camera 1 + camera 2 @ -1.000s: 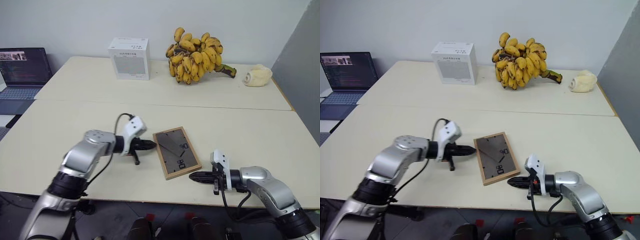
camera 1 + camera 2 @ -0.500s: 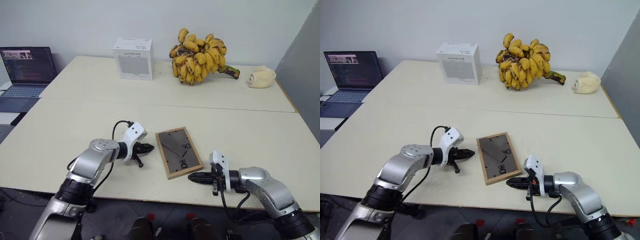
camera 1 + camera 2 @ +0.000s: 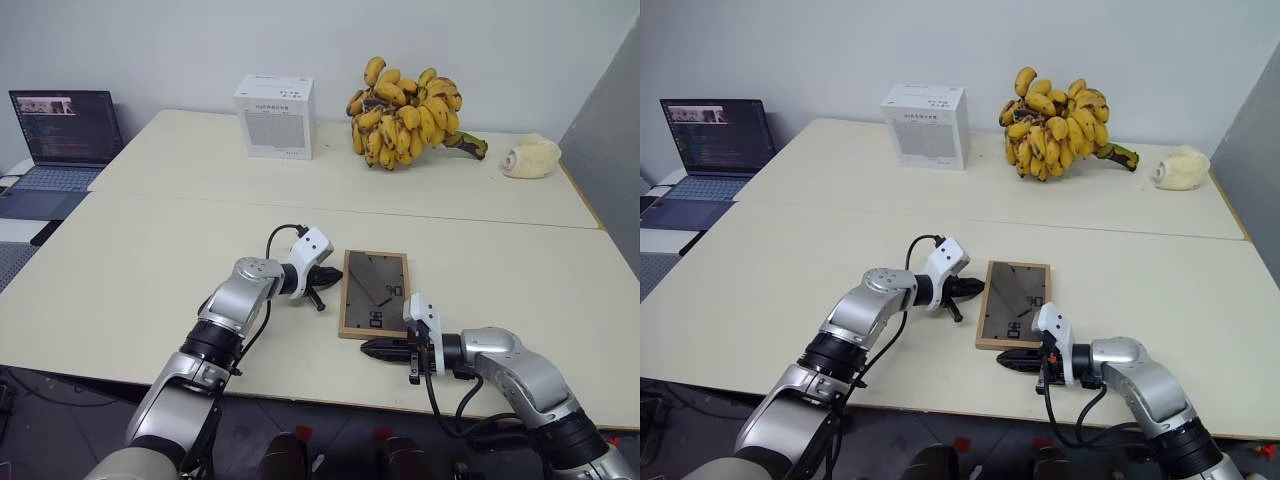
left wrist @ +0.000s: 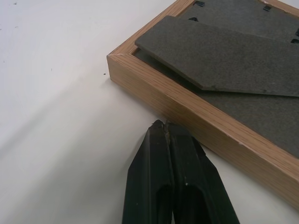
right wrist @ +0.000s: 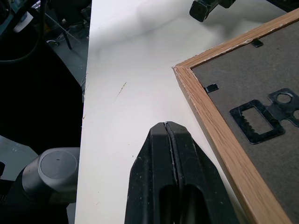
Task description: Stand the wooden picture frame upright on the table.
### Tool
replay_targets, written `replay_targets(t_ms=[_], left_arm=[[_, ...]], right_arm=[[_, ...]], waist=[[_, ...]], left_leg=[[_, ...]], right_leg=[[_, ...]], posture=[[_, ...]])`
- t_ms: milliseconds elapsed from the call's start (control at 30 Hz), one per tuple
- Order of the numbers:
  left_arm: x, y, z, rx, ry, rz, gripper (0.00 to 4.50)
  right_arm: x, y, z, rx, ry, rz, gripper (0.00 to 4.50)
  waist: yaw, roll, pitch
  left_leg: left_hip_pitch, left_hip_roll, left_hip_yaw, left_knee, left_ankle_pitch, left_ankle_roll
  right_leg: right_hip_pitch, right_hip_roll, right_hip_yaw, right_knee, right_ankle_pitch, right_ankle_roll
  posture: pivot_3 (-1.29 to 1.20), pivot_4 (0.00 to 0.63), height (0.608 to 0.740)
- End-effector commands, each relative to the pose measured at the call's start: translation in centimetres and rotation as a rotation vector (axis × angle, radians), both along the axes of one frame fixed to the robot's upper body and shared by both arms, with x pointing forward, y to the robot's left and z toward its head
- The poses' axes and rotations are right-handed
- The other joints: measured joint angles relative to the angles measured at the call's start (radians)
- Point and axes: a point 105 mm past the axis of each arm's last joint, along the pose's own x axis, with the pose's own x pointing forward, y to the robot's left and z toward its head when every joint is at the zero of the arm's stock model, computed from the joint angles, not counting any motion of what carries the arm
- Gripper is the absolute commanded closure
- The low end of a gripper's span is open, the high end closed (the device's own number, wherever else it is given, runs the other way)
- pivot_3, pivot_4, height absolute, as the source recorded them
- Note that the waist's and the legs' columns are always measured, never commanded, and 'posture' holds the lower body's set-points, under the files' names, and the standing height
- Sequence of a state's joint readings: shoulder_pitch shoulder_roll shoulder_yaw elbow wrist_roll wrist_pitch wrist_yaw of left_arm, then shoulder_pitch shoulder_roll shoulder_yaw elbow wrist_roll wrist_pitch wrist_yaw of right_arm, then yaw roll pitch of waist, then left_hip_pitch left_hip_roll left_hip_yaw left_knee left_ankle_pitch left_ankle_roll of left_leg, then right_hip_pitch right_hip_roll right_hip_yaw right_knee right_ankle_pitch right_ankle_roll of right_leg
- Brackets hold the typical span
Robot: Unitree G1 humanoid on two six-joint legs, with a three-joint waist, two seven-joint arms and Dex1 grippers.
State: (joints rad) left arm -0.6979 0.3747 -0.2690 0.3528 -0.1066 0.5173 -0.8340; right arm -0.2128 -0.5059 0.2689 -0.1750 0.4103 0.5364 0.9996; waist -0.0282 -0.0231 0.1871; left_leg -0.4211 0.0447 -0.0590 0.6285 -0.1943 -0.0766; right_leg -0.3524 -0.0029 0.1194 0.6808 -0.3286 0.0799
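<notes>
Your laptop (image 3: 66, 135) sits far left, off the table (image 3: 150, 260), w/ wide bare top between it and the left gripper (image 3: 333, 283). That gripper's fingers are pressed together, tips right at the left edge of the wooden picture frame (image 3: 375, 293). Frame lies flat, back up, near the front table edge. Right gripper (image 3: 368, 348), fingers together too, sits just off the frame's near edge. Bare top to the right of it.

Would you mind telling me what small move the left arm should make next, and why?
Probably back the left gripper off the frame's left edge and open it, as the frame is now squared up. The wooden picture frame lies flat, back up, on the table, and the shut jaws sit right at its wooden edge, while the right gripper waits shut by the near edge.
</notes>
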Motion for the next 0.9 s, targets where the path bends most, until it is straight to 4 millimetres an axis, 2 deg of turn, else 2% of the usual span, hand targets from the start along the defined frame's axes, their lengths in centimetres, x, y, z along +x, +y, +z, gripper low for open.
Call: replay_targets(t_ms=[33, 100, 267, 367, 433, 533, 600, 633, 733, 867, 900], left_arm=[[-0.8, 1.2, 0.4, 0.014, 0.004, -0.005, 4.48], [-1.9, 2.4, 0.9, 0.015, 0.022, -0.011, 4.48], [-5.4, 5.6, 2.4, -0.01, 0.147, -0.007, 4.48], [-7.2, 6.3, 3.2, -0.079, 0.259, 0.021, 4.48], [-8.0, 6.3, 3.6, -0.155, 0.344, 0.043, 4.48], [-8.9, 5.6, 4.1, -0.307, 0.473, 0.061, 4.48], [-8.9, 5.3, 4.0, -0.332, 0.486, 0.079, 4.11], [-8.8, 5.2, 4.0, -0.36, 0.494, 0.09, 4.09], [-8.3, 5.2, 4.0, -0.408, 0.513, 0.129, 3.45], [-7.8, 5.5, 4.0, -0.445, 0.533, 0.171, 2.66], [-7.8, 5.6, 4.1, -0.455, 0.539, 0.173, 2.64]], right_arm=[[-0.5, -0.5, 0.4, -0.01, -0.022, 0.004, 4.5], [-1.5, -1.6, 0.4, -0.042, -0.015, 0.019, 4.5], [-4.4, -6.1, 1.2, -0.19, -0.01, 0.093, 4.5], [-4.7, -8.8, 2.3, -0.278, -0.031, 0.112, 4.5], [-3.7, -10.5, 3.2, -0.35, -0.097, 0.089, 4.5], [-0.4, -12.9, 4.0, -0.49, -0.268, 0.011, 4.5], [1.6, -13.8, 3.8, -0.566, -0.371, -0.037, 4.5], [2.8, -14.1, 3.6, -0.603, -0.432, -0.07, 4.5], [5.0, -13.9, 3.4, -0.627, -0.548, -0.141, 4.5], [5.7, -13.0, 3.2, -0.594, -0.589, -0.171, 4.5], [5.8, -12.9, 3.1, -0.592, -0.592, -0.173, 4.5]], waist=[[-0.004, 0.0, 0.0], [-0.006, 0.0, 0.0], [-0.012, 0.001, 0.0], [-0.012, 0.0, 0.001], [-0.013, -0.001, 0.001], [-0.018, -0.002, 0.002], [-0.022, -0.002, 0.002], [-0.022, -0.003, 0.002], [-0.026, -0.003, 0.003], [-0.025, -0.003, 0.003], [-0.024, -0.003, 0.003]], left_leg=[[0.0, 0.0, 0.0, 0.0, 0.0, 0.0], [0.0, 0.0, 0.0, -0.001, 0.0, 0.0], [-0.002, 0.001, 0.0, -0.004, 0.0, 0.0], [-0.002, 0.001, 0.0, -0.004, 0.0, 0.0], [-0.001, 0.001, -0.001, -0.002, 0.0, 0.0], [0.001, 0.001, 0.001, 0.0, 0.0, 0.0], [0.002, 0.001, 0.002, 0.0, 0.0, 0.0], [0.002, 0.001, 0.002, 0.0, 0.0, 0.0], [0.001, 0.002, 0.001, -0.002, 0.0, 0.0], [-0.001, 0.001, 0.001, -0.004, -0.001, -0.001], [-0.001, 0.001, 0.001, -0.004, -0.001, -0.001]], right_leg=[[0.0, 0.0, 0.0, 0.0, 0.0, 0.0], [-0.001, 0.0, 0.0, 0.0, 0.0, 0.0], [-0.003, 0.0, 0.0, 0.0, 0.0, -0.003], [-0.003, 0.0, -0.001, 0.0, -0.001, -0.002], [-0.002, 0.0, -0.001, 0.0, -0.001, -0.001], [0.0, 0.0, 0.0, -0.001, -0.001, 0.0], [0.0, 0.0, 0.001, -0.001, -0.001, 0.0], [0.0, 0.0, 0.001, -0.001, -0.001, 0.0], [-0.001, 0.0, 0.001, 0.0, -0.001, -0.001], [-0.003, 0.0, 0.0, 0.0, 0.002, -0.006], [-0.003, 0.0, 0.0, 0.0, 0.002, -0.006]], posture=[[0.0, 0.15, 0.74], [0.0, 0.15, 0.74], [0.0, 0.15, 0.74], [0.0, 0.15, 0.74], [0.0, 0.15, 0.74], [0.0, 0.15, 0.74], [0.0, 0.15, 0.74], [0.0, 0.15, 0.74], [0.0, 0.15, 0.74], [0.0, 0.15, 0.74], [0.0, 0.15, 0.74]])
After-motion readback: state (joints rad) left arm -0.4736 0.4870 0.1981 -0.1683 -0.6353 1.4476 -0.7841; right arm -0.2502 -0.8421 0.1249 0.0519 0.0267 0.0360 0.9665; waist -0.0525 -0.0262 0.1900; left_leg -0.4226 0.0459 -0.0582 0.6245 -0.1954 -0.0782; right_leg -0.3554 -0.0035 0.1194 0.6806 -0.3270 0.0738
